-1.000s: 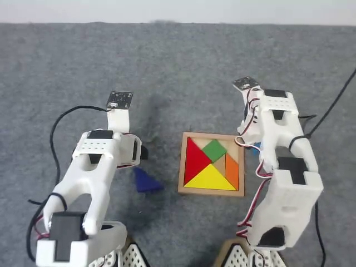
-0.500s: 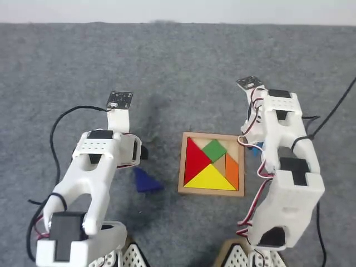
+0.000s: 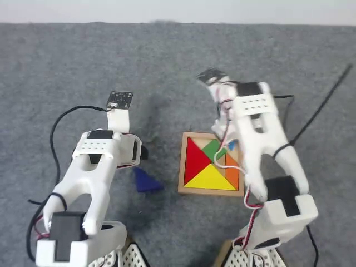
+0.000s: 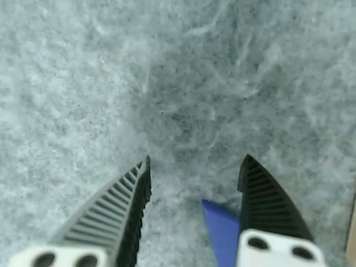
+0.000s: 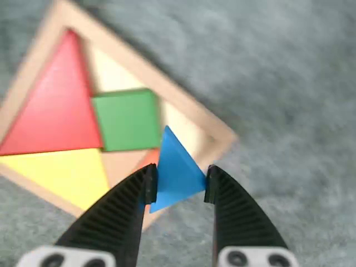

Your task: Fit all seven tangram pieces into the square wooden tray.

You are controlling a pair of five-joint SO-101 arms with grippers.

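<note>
Pinching the light-blue triangle [image 5: 177,164] by opposite edges, right gripper [image 5: 180,173] is hovering over the far-right corner of the wooden tray [image 5: 218,131]. Piece is looking light, stiff, slick, so edge grip suits; left gripper [image 4: 194,169] is hanging spread beside the dark-blue triangle [image 4: 221,229].

The left arm [image 3: 92,178] stands folded on its own side. Its white links bend up and forward from the base, and its wrist [image 3: 118,114] stretches straight ahead. The left gripper [image 4: 194,167] points downward, its two ribbed black fingers [image 4: 130,194] spread wide apart. The right arm [image 3: 267,144] leans forward from its base and angles inward toward the left arm's side, with its wrist [image 3: 247,105] tipped down. The right gripper [image 5: 179,175] is closed, its dark fingers [image 5: 125,206] pinching a blue triangle [image 5: 175,164] by two opposite edges.
</note>
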